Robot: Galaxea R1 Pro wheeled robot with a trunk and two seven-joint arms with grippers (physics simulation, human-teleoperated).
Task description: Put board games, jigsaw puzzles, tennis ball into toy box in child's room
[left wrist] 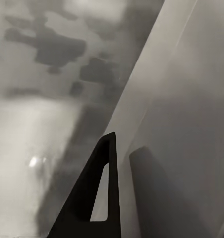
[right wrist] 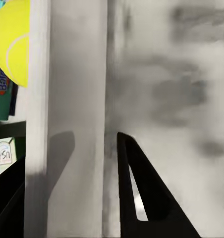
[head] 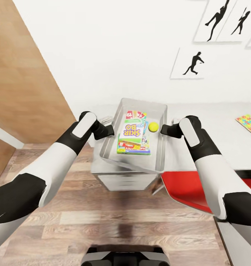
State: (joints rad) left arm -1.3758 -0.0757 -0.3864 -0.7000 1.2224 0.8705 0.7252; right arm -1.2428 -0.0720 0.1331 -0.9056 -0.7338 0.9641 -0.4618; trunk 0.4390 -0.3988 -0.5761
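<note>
We take the pale grey, lidless plastic toy box as our landmark: it sits tilted at the near corner of the pale grey desk, its near end jutting past the desk edge over the white drawers below. Inside it lie the stacked flat board-game boxes, the yellow-green-red lettered one on top, and beside them, toward the box's right wall, the small yellow tennis ball. Well to the right of the box, on the desk, one multicoloured jigsaw puzzle square is still outside it.

Our left gripper is against the box's left wall and our right gripper against its right wall. In each wrist view one dark finger lies outside the wall and another seems to sit inside it, so we judge both clamped on the rim, though contact is not plainly shown.

We expect the bin to be rigid but smooth and slippery, moderately loaded. Holding the rim at mid-length on opposite sides looks right; tilt would let the ball roll and the boxes slide.

Below the box's right side stands a red chair.
</note>
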